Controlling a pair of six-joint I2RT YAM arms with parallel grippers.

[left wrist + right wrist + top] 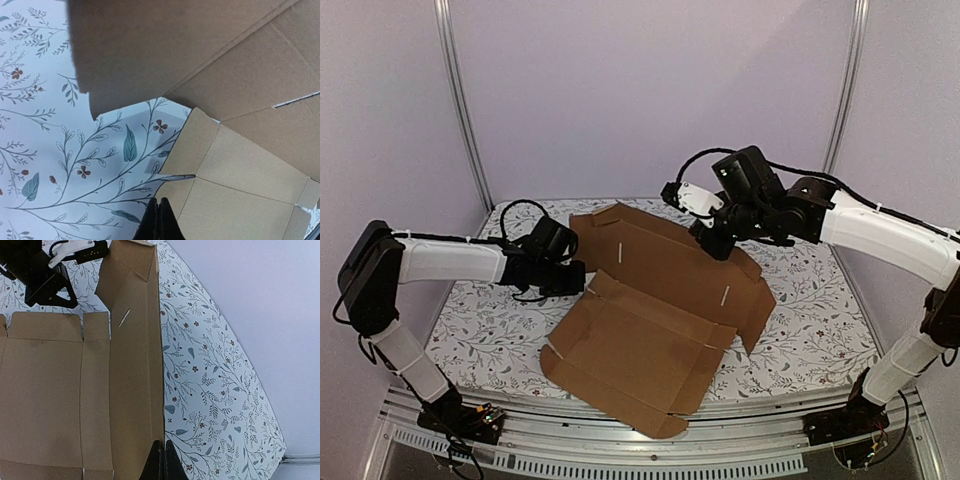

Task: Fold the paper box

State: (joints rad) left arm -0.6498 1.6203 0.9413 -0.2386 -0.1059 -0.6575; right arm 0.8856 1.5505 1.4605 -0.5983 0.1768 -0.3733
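Note:
The paper box (640,350) is a large brown die-cut cardboard sheet spread across the table's middle. Its front part lies flat and its rear panel (670,255) is tilted up. My left gripper (578,275) is shut and empty, low at the sheet's left edge. In the left wrist view its tips (159,201) sit just before a slit between two flaps of the paper box (240,165). My right gripper (712,240) is shut at the raised panel's far edge. In the right wrist view its tips (161,442) meet right on that edge of the paper box (135,365); I cannot tell whether they touch it.
A floral cloth (810,330) covers the table. Metal frame posts (460,100) and pale walls stand behind and beside it, and an aluminium rail (620,440) runs along the near edge. The left arm's wrist (40,270) shows beyond the sheet in the right wrist view.

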